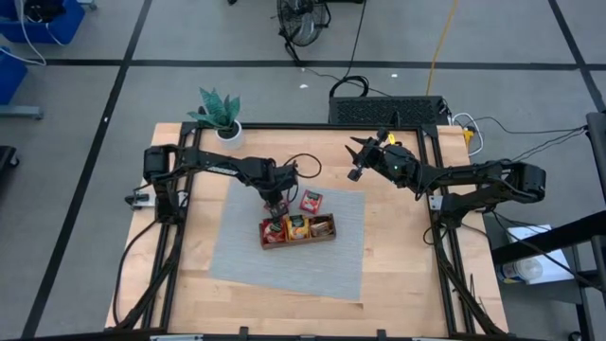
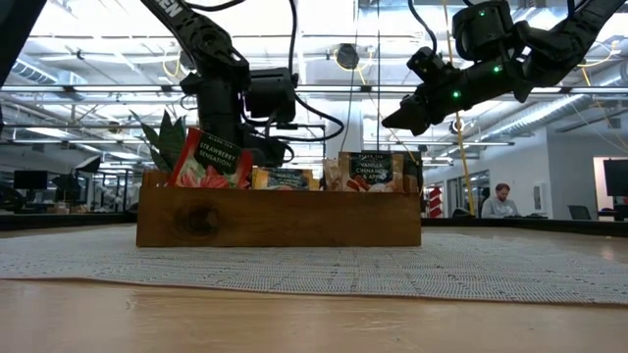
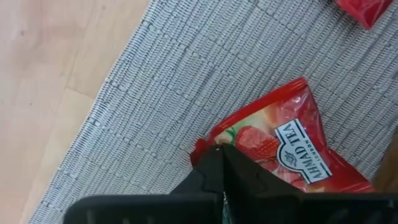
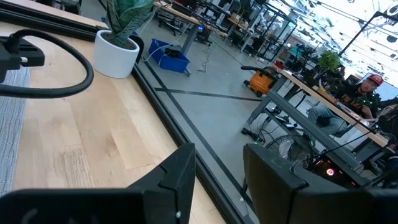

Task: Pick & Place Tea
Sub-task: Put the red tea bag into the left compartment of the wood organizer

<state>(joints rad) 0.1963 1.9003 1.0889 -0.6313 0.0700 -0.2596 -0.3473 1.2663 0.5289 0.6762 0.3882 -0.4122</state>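
My left gripper (image 1: 274,214) is down at the mat just behind the left end of the wooden tray (image 1: 298,240), and my fingers (image 3: 214,177) are pressed together on the corner of a red strawberry tea sachet (image 3: 283,149), which still lies on the grey woven mat (image 3: 186,74); in my left wrist view the sachet's label faces up and the bare wood of the table (image 3: 43,68) lies beside the mat's edge. From the low view another red sachet (image 2: 206,157) stands tilted in the tray's left compartment, in front of my left gripper (image 2: 235,123). The tray (image 2: 280,218) sits on the mat (image 1: 284,251) near the table's middle, with more sachets upright in its middle and right compartments. One more red sachet (image 1: 311,200) lies flat on the mat just behind the tray, apart from it. My right gripper (image 1: 358,159) is held high and well away, above the far right part of the table (image 1: 407,284), its fingers (image 4: 177,171) spread with nothing between them. A potted plant (image 1: 221,112) stands at the table's far left corner
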